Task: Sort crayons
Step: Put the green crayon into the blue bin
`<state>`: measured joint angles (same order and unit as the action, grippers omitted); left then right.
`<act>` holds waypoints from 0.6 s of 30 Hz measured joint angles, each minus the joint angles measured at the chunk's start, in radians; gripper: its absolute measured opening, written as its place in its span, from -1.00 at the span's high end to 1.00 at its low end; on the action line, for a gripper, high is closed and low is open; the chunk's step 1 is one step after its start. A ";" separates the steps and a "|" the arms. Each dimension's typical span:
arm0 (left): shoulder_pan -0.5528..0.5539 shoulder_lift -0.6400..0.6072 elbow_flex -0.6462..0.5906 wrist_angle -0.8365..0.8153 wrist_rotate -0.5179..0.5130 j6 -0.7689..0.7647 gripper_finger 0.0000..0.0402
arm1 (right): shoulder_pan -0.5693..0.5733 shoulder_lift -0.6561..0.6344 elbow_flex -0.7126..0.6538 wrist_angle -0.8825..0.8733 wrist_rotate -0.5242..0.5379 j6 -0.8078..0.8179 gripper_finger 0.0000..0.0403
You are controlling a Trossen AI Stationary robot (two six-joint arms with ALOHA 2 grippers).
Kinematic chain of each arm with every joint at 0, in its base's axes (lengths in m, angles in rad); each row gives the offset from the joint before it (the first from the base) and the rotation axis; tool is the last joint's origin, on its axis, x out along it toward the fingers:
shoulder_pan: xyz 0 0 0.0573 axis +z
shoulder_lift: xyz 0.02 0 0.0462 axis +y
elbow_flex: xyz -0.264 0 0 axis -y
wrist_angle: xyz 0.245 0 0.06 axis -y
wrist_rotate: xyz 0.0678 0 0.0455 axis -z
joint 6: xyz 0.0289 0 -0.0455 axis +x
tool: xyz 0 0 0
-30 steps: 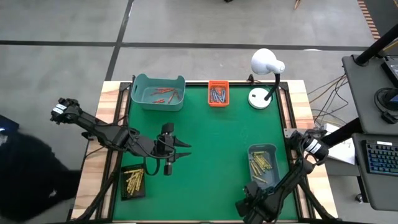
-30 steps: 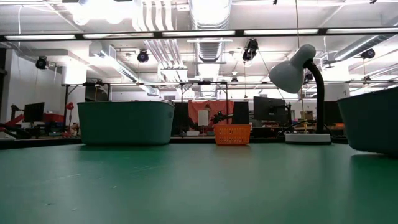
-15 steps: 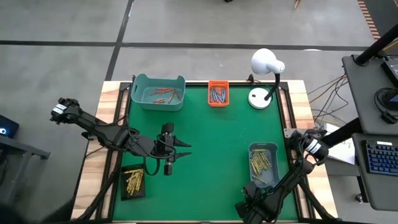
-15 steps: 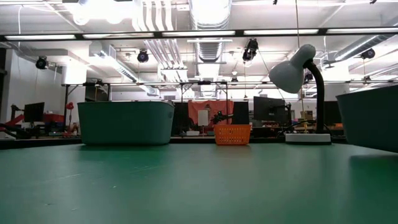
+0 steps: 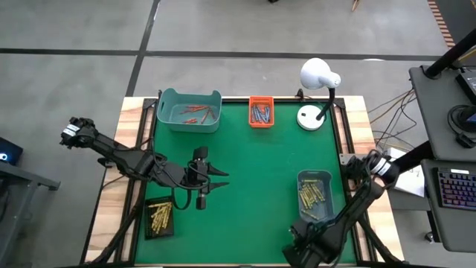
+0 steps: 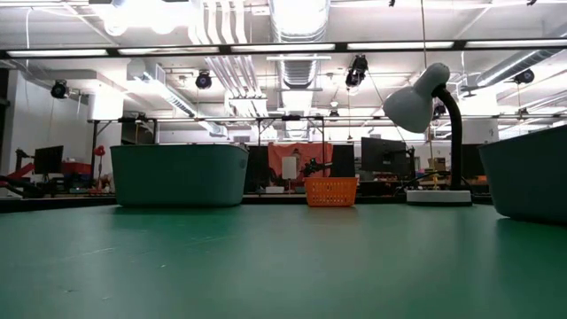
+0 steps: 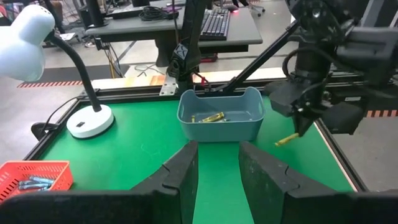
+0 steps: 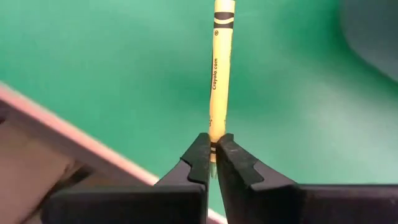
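The right claw point(image 8: 213, 163) is pinching one end of a yellow crayon point(image 8: 220, 68), its two dark fingers pressed together on the stick, which points straight out beyond the fingertips over the green worktop point(image 5: 253, 171). Seen from above, the right claw point(image 5: 303, 246) sits low at the near edge of the worktop, just beside the near end of the blue-grey bin point(image 5: 314, 179). The left wrist view shows the same claw point(image 7: 303, 127) at the side of that bin point(image 7: 219, 127), the yellow crayon point(image 7: 286, 139) sticking out from it at a slant above the worktop, outside the bin's wall

The left claw point(image 5: 217, 181) hangs over the left half of the worktop, pointing toward the middle, with its fingers point(image 7: 180, 171) partly spread and nothing between them

The other crayons lie sorted in containers. More yellow crayons point(image 5: 311, 195) fill the blue-grey bin at the right. Orange-red crayons point(image 5: 195, 113) lie in the teal bin point(image 5: 164, 104) at the far left corner, and blue-grey crayons point(image 5: 260, 113) sit in the small orange basket point(image 5: 260, 100) at the far middle. A black tray point(image 5: 149, 229) at the near left holds yellow-gold crayons point(image 5: 159, 216)

A white desk lamp point(image 5: 318, 74) stands at the far right corner of the worktop, beside the orange basket
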<state>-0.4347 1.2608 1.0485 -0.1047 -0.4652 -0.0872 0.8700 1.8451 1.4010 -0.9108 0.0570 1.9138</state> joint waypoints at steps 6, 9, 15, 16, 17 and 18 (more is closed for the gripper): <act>0.001 0.000 0.000 0.004 0.000 0.000 0.51 | -0.014 -0.040 0.000 0.216 0.136 -0.193 0.94; 0.001 0.000 0.000 0.018 0.000 0.000 0.51 | -0.048 -0.061 0.002 0.300 0.233 -0.305 0.94; 0.001 0.000 0.000 0.028 0.000 -0.001 0.51 | -0.142 -0.105 0.002 0.169 0.257 -0.452 0.94; 0.001 0.000 0.000 0.029 0.000 -0.005 0.51 | -0.158 -0.116 0.002 0.113 0.256 -0.458 0.94; 0.001 0.000 0.000 0.029 0.000 -0.010 0.51 | -0.171 -0.129 0.003 0.046 0.251 -0.460 0.94; 0.001 0.000 0.000 0.029 0.000 -0.012 0.51 | -0.183 -0.141 0.007 -0.031 0.245 -0.460 0.94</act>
<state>-0.4339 1.2610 1.0485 -0.0753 -0.4652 -0.0988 0.6868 1.7042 1.4081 -0.9415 0.3018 1.4540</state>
